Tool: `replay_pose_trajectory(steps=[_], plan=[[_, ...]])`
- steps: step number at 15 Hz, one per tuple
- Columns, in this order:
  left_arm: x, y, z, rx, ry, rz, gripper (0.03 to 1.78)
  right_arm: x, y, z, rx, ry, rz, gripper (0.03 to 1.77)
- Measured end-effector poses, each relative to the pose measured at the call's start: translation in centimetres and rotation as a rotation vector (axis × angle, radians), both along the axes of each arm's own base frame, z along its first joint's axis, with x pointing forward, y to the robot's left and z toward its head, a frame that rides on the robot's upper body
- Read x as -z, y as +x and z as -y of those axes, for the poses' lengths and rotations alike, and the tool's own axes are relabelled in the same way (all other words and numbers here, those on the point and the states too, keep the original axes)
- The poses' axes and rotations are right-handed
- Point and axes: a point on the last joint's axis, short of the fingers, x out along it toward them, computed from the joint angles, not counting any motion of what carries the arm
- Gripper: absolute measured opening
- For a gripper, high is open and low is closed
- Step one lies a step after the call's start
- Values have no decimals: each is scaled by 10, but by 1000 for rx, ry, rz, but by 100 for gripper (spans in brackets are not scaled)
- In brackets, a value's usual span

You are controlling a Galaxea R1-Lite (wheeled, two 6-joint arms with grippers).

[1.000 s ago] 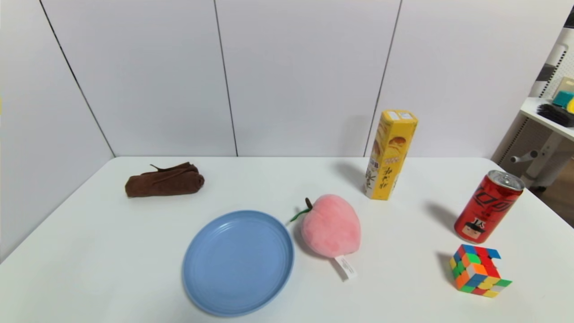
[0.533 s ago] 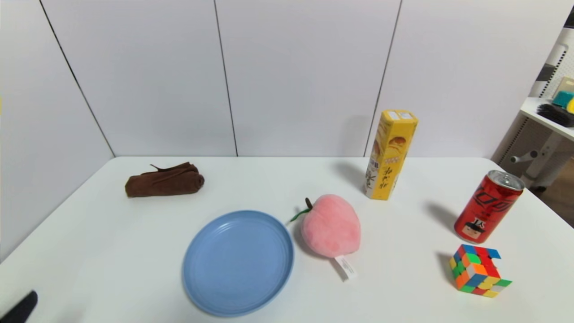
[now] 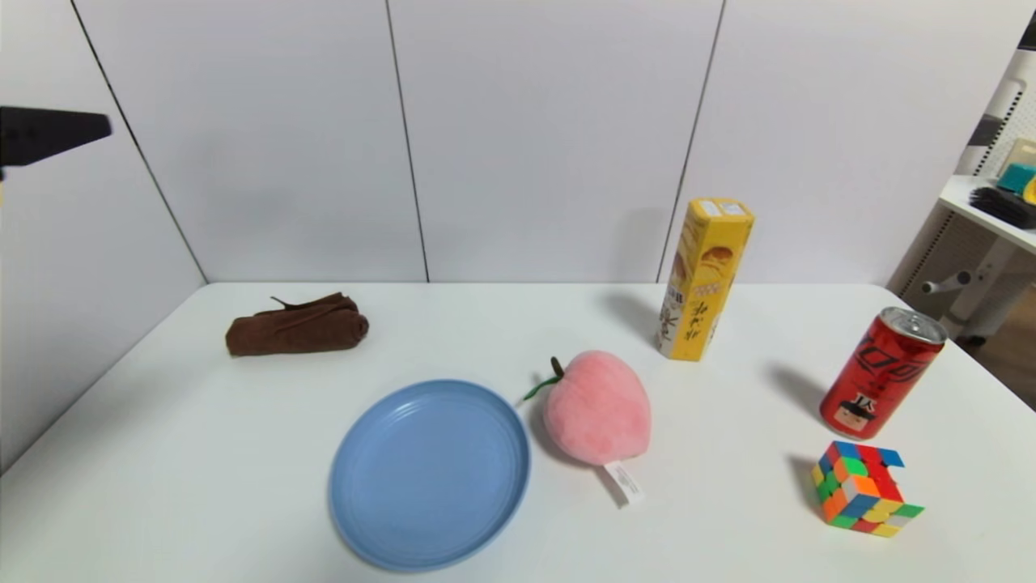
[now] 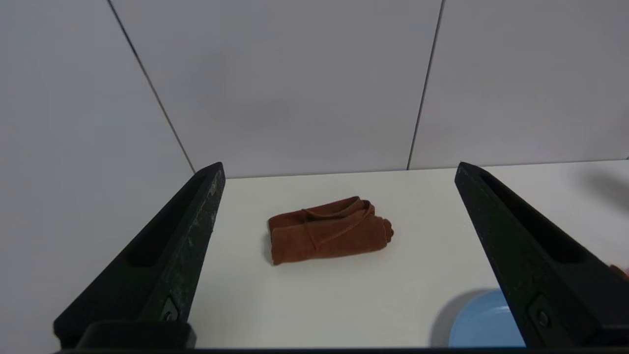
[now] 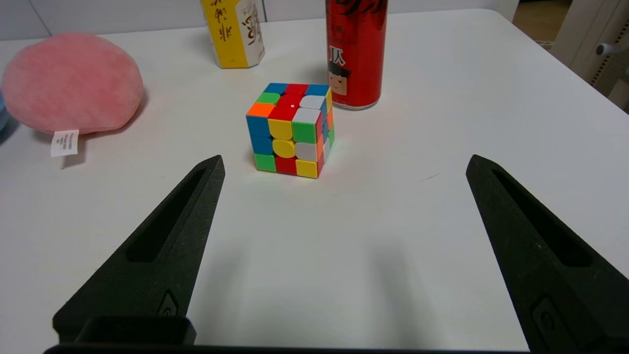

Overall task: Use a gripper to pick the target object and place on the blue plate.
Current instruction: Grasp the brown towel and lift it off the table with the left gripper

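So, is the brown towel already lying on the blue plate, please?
No, the towel lies on the table apart from the empty plate.

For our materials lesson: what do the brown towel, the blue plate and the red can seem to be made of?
Brown towel: soft napped cloth, matte, with folds and stitched hems.
Blue plate: probably plastic or glazed ceramic, smooth, with faint concentric rings.
Red can: likely metal, with a glossy printed wall and silvery top.
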Motion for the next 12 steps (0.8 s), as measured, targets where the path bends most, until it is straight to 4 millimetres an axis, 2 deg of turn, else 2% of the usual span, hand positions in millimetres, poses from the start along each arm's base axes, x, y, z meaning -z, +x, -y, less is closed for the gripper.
replay_pose_trajectory(steps=[3, 6, 8, 12], plan=[[-5, 80, -8, 71, 40, -88, 169, 0, 0, 0, 0, 0, 0, 170], [17, 146, -30, 274, 136, -159, 169, 0, 0, 0, 0, 0, 0, 170], [43, 179, -48, 459, 179, -184, 169, 0, 0, 0, 0, 0, 0, 170], [103, 220, -77, 765, 239, -168, 169, 0, 0, 0, 0, 0, 0, 170]])
